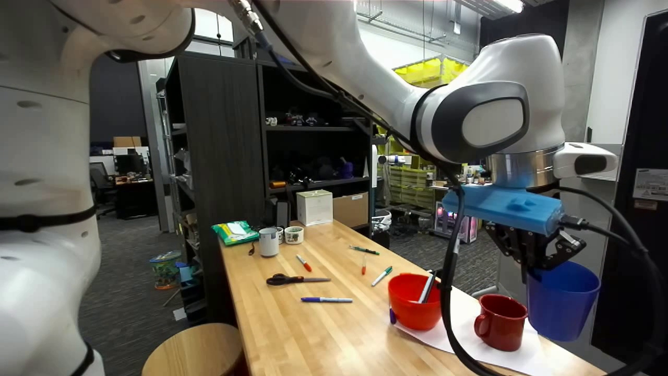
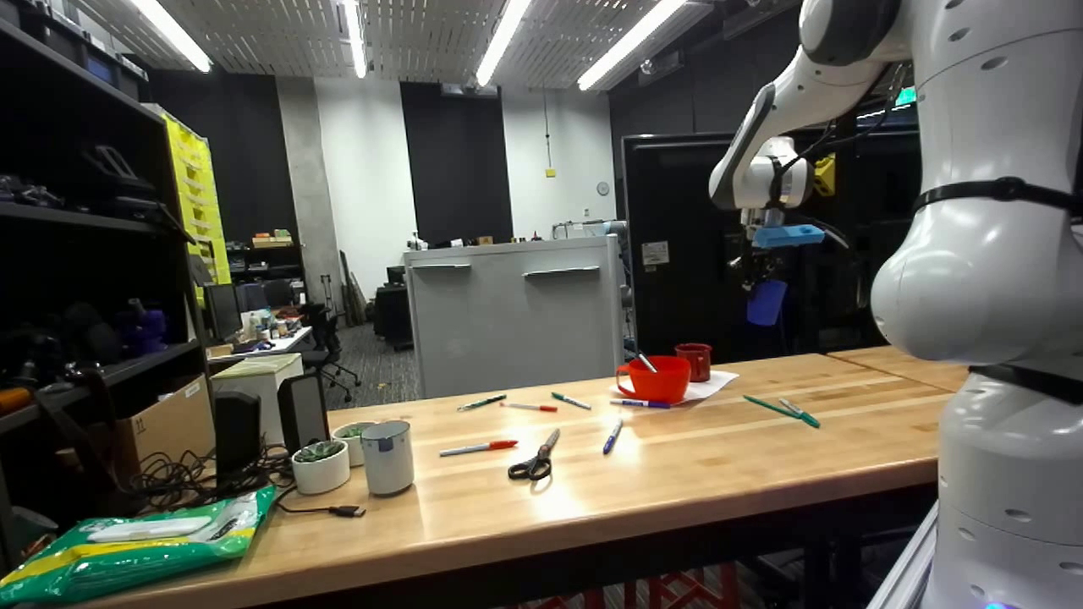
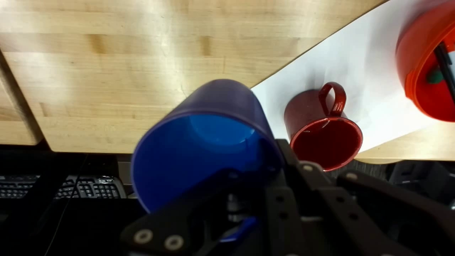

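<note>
My gripper (image 1: 531, 272) is shut on the wall of a blue cup (image 1: 563, 303), with one finger inside the cup and one outside. The cup hangs tilted in the air near the table's end. In the wrist view the blue cup (image 3: 199, 149) shows its hollow inside, and the fingers (image 3: 279, 156) are dark and partly hide it. A dark red mug (image 3: 328, 144) stands beside it on a white paper (image 3: 369, 71). A bright red bowl-like cup (image 1: 415, 305) with pens inside stands on the paper too. The blue cup (image 2: 766, 303) also shows in an exterior view.
On the wooden table (image 1: 292, 334) lie scissors (image 1: 284, 279) and several markers, including a purple one (image 1: 326, 300). A grey cup (image 2: 388, 457), small potted plants (image 2: 321, 467) and a green packet (image 2: 152, 537) stand at the far end. A black cable (image 1: 446, 292) hangs from the arm.
</note>
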`<state>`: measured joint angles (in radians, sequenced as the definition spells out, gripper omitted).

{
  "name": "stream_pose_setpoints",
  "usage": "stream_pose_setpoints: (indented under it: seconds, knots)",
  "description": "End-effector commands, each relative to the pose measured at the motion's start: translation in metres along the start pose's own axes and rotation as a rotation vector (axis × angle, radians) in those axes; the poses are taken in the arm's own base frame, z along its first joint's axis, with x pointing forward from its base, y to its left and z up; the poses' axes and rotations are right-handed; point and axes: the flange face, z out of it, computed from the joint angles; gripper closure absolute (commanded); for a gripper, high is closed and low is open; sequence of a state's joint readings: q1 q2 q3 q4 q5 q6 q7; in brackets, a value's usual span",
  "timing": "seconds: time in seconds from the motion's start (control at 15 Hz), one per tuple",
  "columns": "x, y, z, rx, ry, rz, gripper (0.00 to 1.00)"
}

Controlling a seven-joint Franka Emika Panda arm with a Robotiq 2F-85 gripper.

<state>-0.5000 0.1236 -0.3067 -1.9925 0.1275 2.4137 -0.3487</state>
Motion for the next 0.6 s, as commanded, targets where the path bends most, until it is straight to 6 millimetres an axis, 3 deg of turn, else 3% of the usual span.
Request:
stream_pose_setpoints:
  seconds: [0.0,0.27,0.53]
  knots:
    - [0.001,0.000,-0.001,0.000,-0.001,0.000,0.95]
    - [0.001,0.000,-0.001,0.000,-0.001,0.000,0.95]
    - [0.009,-0.033,-0.001,-0.002,-0.002,-0.049,0.99]
